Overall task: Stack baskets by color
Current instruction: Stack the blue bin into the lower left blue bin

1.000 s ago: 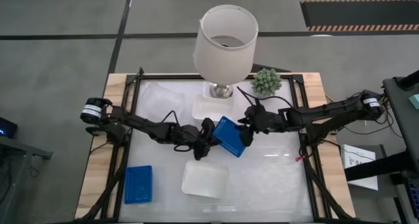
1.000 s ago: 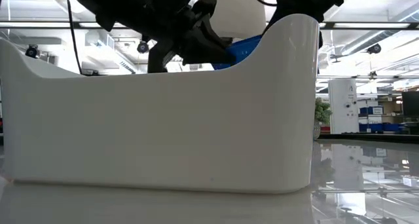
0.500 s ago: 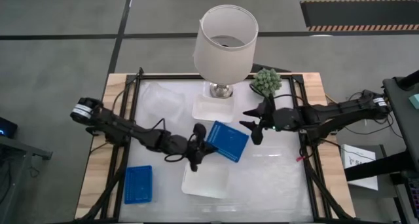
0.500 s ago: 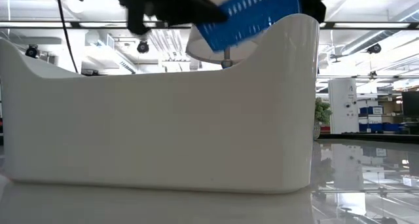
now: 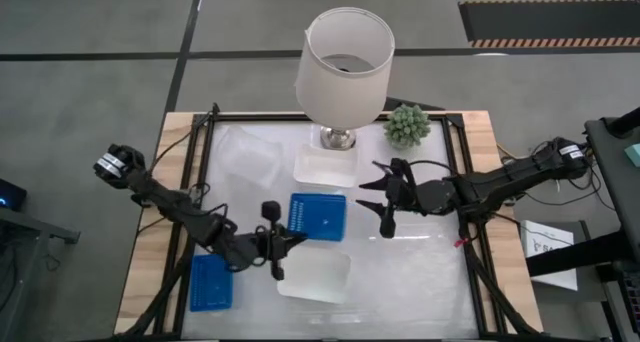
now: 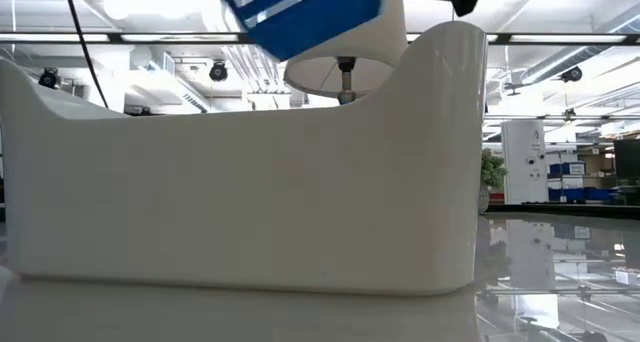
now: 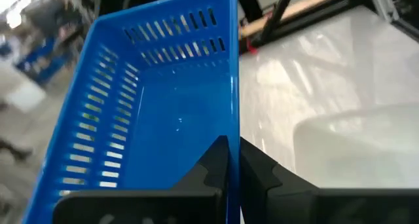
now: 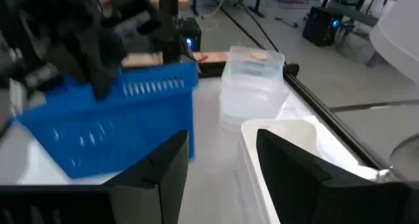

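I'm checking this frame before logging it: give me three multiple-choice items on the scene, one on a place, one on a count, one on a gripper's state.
1. Where is the blue basket that the left gripper holds?
A. on the lampshade
B. above the table's middle
C. off the table

2. How many blue baskets show in the high view?
A. one
B. two
C. four

3. The right gripper is:
A. open, empty
B. shut on a white basket
C. out of view

Answers: 1 B, it hangs between both arms. 2 B, the held one and another near the table's left front. 3 A, its fingers stand apart around nothing.
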`<action>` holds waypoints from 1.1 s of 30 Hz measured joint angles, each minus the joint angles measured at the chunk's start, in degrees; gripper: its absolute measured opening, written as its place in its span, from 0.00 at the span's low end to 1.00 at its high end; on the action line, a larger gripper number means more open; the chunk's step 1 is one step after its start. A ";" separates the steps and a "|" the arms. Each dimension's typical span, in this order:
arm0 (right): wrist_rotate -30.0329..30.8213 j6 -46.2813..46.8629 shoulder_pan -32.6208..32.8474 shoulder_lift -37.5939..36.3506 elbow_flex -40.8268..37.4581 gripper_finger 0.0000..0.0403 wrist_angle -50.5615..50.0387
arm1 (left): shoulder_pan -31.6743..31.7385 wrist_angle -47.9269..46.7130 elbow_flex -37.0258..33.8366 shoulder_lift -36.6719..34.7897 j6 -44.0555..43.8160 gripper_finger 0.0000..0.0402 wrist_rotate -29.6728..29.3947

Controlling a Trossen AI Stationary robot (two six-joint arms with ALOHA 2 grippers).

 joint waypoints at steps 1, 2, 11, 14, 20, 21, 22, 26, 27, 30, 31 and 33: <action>0.04 -0.88 -0.03 0.44 0.00 0.43 -0.01 | -0.88 -1.96 0.00 -0.14 -2.72 0.00 -1.26; 0.05 -1.70 -0.04 0.84 -0.01 0.42 0.15 | -1.57 -3.78 0.00 -0.16 -5.73 0.00 -1.76; 0.06 -4.80 -0.07 2.30 -0.02 0.39 0.60 | -6.36 -9.32 -0.11 -0.37 -22.02 0.00 -2.45; 0.06 -5.24 -0.09 2.30 -0.02 0.39 0.64 | -8.37 -12.17 0.84 -1.96 -27.98 0.00 -0.83; 0.07 -8.87 -0.09 2.30 -0.02 0.37 0.62 | -13.50 -31.98 9.38 -4.32 -58.01 0.00 0.51; 0.08 -9.32 -0.09 2.31 -0.02 0.37 0.62 | -14.40 -35.88 11.26 -4.41 -63.52 0.00 0.59; 0.08 -9.74 -0.09 2.32 -0.02 0.37 0.62 | -15.34 -39.40 13.16 -4.37 -68.01 0.00 0.72; 0.08 -10.53 -0.09 2.33 -0.02 0.37 0.62 | -18.64 -52.42 21.81 -2.59 -80.65 0.00 3.71; 0.08 -10.76 -0.09 2.32 -0.02 0.37 0.62 | -19.16 -56.03 24.21 -2.01 -83.90 0.00 4.70; 0.08 -10.80 -0.09 2.32 -0.02 0.37 0.60 | -20.19 -68.17 31.16 0.02 -93.53 0.00 9.19; 0.08 -10.78 -0.09 2.33 -0.02 0.37 0.61 | -20.52 -73.01 33.12 0.86 -97.30 0.00 11.83; 0.08 -11.03 -0.09 2.34 -0.02 0.37 0.60 | -20.95 -82.83 36.72 3.00 -105.40 0.00 18.36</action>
